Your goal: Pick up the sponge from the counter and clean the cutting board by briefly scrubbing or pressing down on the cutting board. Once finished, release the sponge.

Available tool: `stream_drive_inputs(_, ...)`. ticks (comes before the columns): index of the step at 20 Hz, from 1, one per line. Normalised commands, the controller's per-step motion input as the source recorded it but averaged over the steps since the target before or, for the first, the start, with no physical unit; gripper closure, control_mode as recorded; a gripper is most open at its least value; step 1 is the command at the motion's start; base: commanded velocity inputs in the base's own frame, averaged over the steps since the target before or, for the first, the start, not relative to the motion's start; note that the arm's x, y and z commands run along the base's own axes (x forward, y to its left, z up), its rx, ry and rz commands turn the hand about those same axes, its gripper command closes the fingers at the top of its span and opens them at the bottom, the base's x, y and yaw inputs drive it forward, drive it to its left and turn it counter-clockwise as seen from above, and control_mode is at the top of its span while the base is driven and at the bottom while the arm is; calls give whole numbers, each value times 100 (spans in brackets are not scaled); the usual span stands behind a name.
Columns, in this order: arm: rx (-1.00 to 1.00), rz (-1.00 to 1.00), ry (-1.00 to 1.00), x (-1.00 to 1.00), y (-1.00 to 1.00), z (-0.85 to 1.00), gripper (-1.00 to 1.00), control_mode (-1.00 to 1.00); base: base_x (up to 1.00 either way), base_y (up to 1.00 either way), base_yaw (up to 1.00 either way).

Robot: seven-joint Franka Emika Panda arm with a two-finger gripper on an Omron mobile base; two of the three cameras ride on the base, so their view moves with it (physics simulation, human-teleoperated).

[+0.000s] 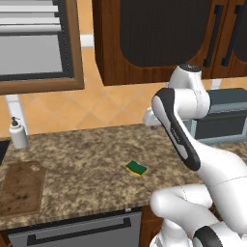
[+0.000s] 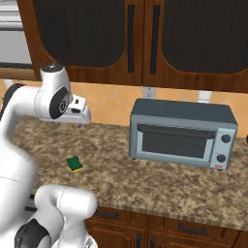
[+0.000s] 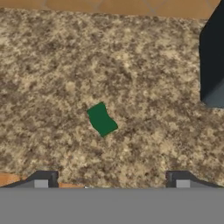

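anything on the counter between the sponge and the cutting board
No. In the left base view, only bare granite counter lies between the sponge and the cutting board.

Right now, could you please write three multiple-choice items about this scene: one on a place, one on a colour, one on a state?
1. Where does the sponge lie?
A. on the cutting board
B. on the bare counter, right of the board
C. on the toaster oven

2. What colour is the sponge's top?
A. dark green
B. red
C. blue

3. How is the gripper?
A. shut on the sponge
B. open, above the sponge
C. pressing the board

Key: 1 B, the left base view shows granite between sponge and board. 2 A, it is green in every view. 3 B, the hand view shows the fingertips wide apart, the sponge untouched below.
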Motion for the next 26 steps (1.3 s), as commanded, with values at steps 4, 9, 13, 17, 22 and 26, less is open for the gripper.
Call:
stream_drive_inputs(4,0,15,0,0,39,-55,-100,-100,0,0,0)
stream_drive_inputs(9,0,18,0,0,22,-62,-100,-100,0,0,0)
stream_drive_inputs(13,-9,19,0,0,18,-52,-100,-100,0,0,0)
stream_drive_inputs(17,-15,15,0,4,37,-45,-100,-100,0,0,0)
stream_drive_inputs(22,-10,4,0,17,12,-30,-100,-100,0,0,0)
stream_drive_inputs(26,0,1,0,19,-6,-13,-100,-100,0,0,0)
